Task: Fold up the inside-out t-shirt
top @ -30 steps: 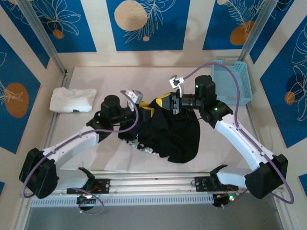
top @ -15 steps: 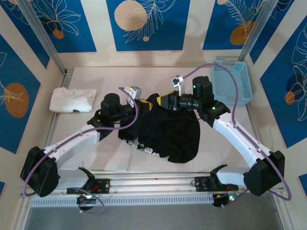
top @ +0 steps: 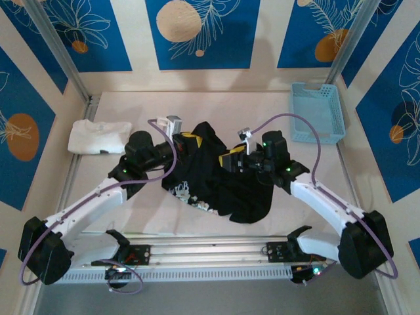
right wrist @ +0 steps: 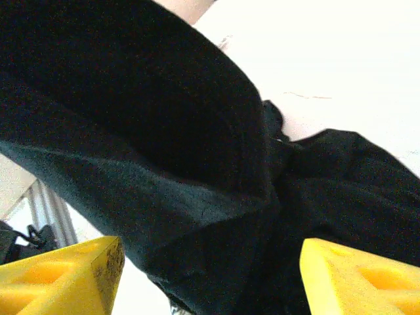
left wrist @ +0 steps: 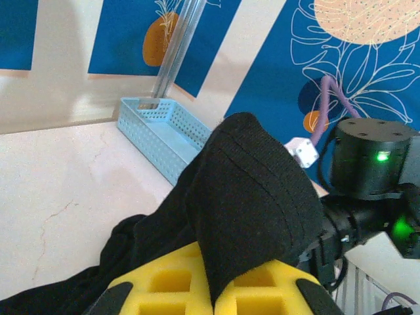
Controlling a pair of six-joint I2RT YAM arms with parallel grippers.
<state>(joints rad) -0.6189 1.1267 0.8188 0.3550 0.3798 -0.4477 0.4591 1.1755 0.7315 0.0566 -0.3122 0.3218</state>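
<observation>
The inside-out t-shirt point(top: 230, 187) is a crumpled black heap at the table's middle, a whitish print showing along its lower left edge. My left gripper point(top: 187, 141) is shut on a fold of the t-shirt point(left wrist: 256, 197), which stands up from between the yellow pads point(left wrist: 170, 285). My right gripper point(top: 226, 162) hangs open just right of it, over the cloth. In the right wrist view its yellow fingertips point(right wrist: 65, 272) stand wide apart with black t-shirt cloth point(right wrist: 177, 177) in front of them, not pinched.
A folded white t-shirt point(top: 98, 136) lies at the left side of the table. A light-blue basket point(top: 317, 111) stands at the back right, also seen as the basket point(left wrist: 164, 131) from the left wrist. Bare table lies behind the heap.
My left gripper closed on the cloth and drew it left and up. My right gripper opened, let go of the shirt and moved down toward the near side.
</observation>
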